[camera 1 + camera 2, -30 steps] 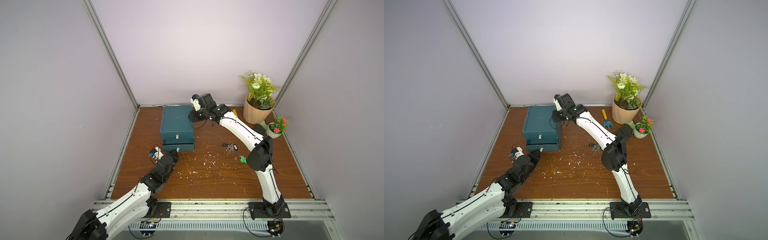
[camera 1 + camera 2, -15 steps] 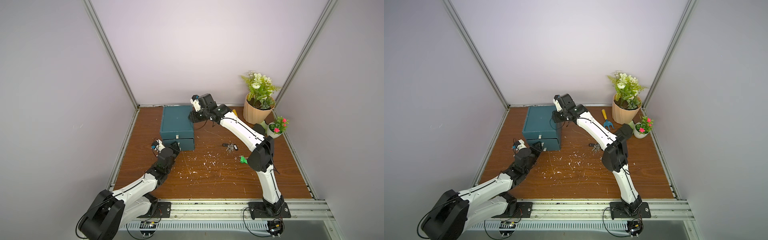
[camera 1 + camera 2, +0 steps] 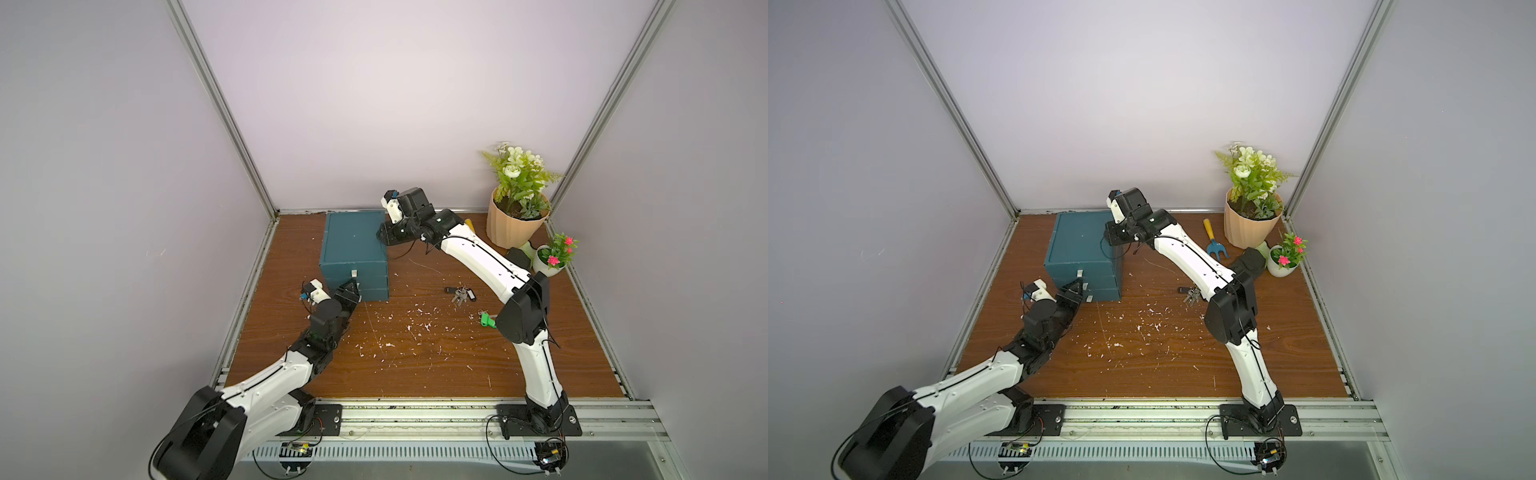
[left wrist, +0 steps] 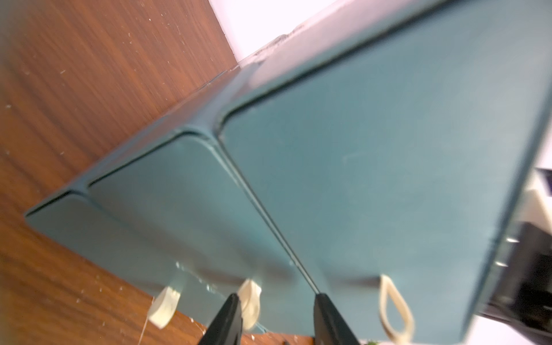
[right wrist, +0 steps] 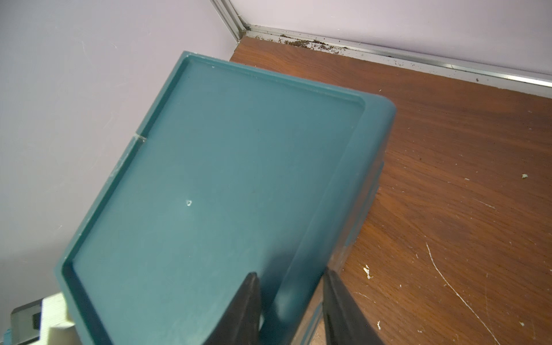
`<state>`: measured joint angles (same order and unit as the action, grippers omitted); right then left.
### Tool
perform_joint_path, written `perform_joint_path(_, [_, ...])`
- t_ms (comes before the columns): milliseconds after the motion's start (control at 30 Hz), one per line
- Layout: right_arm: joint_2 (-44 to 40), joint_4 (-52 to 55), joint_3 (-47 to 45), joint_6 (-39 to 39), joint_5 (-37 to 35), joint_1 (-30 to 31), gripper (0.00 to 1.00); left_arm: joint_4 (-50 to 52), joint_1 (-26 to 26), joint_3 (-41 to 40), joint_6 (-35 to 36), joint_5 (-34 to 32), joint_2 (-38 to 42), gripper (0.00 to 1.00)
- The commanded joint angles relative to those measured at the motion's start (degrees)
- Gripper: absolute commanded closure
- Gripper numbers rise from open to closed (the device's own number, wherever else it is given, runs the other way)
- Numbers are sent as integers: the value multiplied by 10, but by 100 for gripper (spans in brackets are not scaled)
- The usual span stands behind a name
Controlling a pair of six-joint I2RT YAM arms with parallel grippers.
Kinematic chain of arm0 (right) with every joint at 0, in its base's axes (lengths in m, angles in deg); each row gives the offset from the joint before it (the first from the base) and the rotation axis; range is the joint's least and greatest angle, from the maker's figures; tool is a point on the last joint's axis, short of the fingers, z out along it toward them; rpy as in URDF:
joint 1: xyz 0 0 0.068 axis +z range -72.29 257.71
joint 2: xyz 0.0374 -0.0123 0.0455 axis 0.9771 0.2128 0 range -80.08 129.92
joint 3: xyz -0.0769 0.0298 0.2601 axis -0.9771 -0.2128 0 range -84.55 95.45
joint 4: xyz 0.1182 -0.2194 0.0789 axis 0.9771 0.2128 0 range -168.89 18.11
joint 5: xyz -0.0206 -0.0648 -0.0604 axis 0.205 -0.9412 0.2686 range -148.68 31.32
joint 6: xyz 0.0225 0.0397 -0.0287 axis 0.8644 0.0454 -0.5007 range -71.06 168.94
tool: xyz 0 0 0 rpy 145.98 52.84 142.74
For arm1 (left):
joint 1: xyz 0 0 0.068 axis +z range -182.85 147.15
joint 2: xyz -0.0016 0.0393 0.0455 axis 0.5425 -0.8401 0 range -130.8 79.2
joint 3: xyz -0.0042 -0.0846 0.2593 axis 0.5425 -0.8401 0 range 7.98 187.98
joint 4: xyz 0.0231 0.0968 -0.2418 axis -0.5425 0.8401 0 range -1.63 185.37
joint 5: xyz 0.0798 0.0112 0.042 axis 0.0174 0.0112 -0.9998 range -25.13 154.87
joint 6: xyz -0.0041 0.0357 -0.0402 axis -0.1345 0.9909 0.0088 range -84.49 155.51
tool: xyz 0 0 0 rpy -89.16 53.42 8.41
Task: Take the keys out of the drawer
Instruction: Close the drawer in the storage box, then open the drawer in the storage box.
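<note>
Three lilac walls (image 3: 374, 104) with aluminium corner posts close in a brown wood-grain tabletop (image 3: 415, 365), which is strewn with many small white flecks (image 3: 415, 320). One teal drawer unit (image 3: 353, 241) stands near the back corner. The left wrist view shows three drawer fronts (image 4: 388, 149) on it, each with one cream pull tab (image 4: 249, 298).

Two potted plants sit in the opposite back corner, a large ribbed pot (image 3: 517, 216) and a small white pot (image 3: 550, 266), with one blue-and-yellow garden fork (image 3: 1213, 243) lying beside them.

Two key sets are in sight, both on the bare tabletop outside the unit. One is a silver bunch (image 3: 459, 294) with black tags, and one is a green-tagged key (image 3: 487, 321) just beside the right arm (image 3: 478, 253).

Two arms work here. The left fingers (image 4: 224, 319) stand apart at the drawer fronts, with the middle tab against one finger. The right fingers (image 5: 248, 301) clamp the unit's top edge, one on top and one down the side.
</note>
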<state>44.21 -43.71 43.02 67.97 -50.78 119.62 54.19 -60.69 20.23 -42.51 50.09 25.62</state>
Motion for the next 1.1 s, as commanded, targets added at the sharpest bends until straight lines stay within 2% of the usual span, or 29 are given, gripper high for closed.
perform_joint_path(0, [-15, 20, -7, -11, 26, 3, 62, 72, 4, -36, -44, 7, 56, 56])
perform_joint_path(133, [-9, 18, -5, -11, 34, 1, 62, 136, 3, -52, -65, 7, 95, 52])
perform_joint_path(200, [-6, 17, -5, -9, 39, 0, 62, 108, 3, -68, -80, 11, 89, 51])
perform_joint_path(267, [-5, 16, -5, -8, 42, -1, 62, 50, 3, -86, -91, 13, 66, 51])
perform_joint_path(367, [-3, 16, -4, -10, 44, -2, 62, -23, 7, -79, -71, 38, -4, 48])
perform_joint_path(500, [-3, 17, -3, -14, 45, -6, 62, -145, 7, -69, -70, 77, -114, 49])
perform_joint_path(600, [-3, 19, -1, -18, 46, -9, 63, -217, 8, -68, -80, 82, -169, 51])
perform_joint_path(867, [-1, 23, -3, -25, 52, -23, 63, -243, 10, -63, -81, 48, -195, 52])
perform_joint_path(1067, [6, 25, 8, -31, 62, -33, 63, -260, 31, -52, -108, 76, -236, 56])
